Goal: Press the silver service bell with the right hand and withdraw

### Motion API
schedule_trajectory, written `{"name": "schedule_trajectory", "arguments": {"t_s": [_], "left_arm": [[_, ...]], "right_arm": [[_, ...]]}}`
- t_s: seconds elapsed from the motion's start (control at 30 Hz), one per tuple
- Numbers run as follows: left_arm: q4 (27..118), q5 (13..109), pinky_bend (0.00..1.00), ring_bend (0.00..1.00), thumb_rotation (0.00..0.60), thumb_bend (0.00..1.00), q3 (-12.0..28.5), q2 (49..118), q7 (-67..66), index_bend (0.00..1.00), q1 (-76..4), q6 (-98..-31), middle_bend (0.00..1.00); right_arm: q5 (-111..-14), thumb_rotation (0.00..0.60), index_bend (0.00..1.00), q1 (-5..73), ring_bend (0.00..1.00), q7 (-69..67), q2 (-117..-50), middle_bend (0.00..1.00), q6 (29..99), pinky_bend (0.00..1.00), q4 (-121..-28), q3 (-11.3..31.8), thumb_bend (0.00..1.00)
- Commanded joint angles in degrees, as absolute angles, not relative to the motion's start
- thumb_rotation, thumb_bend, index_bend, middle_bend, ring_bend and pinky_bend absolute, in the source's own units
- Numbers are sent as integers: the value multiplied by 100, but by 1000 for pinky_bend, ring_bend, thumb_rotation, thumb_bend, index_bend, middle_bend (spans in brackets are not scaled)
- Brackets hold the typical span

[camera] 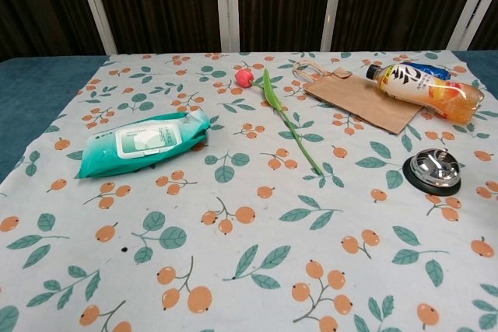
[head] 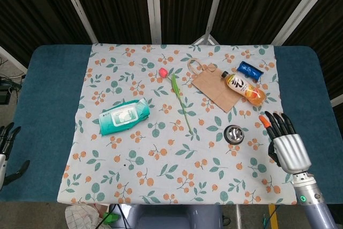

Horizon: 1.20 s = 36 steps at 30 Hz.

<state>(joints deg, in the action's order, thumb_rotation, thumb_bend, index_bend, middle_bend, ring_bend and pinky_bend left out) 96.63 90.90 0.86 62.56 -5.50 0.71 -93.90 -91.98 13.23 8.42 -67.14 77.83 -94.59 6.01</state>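
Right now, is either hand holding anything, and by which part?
Nothing is held. The right hand is open beside the service bell, not touching; the left hand is empty too.

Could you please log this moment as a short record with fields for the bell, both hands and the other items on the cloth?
bell: silver service bell upright on the floral tablecloth, untouched
right hand: right hand open, fingers spread, just right of the bell, not touching it
left hand: left hand at the table's left edge, holding nothing
other items: wipes pack, tulip, paper bag, juice bottle lying on the bag, blue packet
task stage: bell not yet pressed
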Motion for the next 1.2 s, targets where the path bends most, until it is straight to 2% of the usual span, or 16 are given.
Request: {"name": "schedule_trajectory", "arguments": {"t_s": [0.03, 0.27, 0.77, 1.2], "left_arm": [[9673, 9063, 102, 0, 600, 398, 93, 6254, -545, 81, 74, -9379, 0], [9693, 9036, 102, 0, 600, 398, 115, 6241, -533, 81, 77, -9378, 0], [9661, 9006, 102, 0, 600, 398, 173, 6242, -457, 81, 149, -9529, 0], [9691, 9069, 102, 0, 600, 398, 169, 6288, -595, 81, 214, -9649, 0]], "right_arm": [[-9080, 600, 30, 1672, 2, 959, -6864, 0, 7309, 0, -9592, 708, 1000], [-8747, 600, 30, 2184, 2, 1084, -7286, 0, 6522, 0, -9430, 803, 1000], [-8050, 600, 30, 2979, 1, 884, -8249, 0, 5527, 0, -8564, 1049, 1000], [-7918, 600, 30, 3133, 1, 161, -8773, 0, 5238, 0, -7566, 867, 1000]]}}
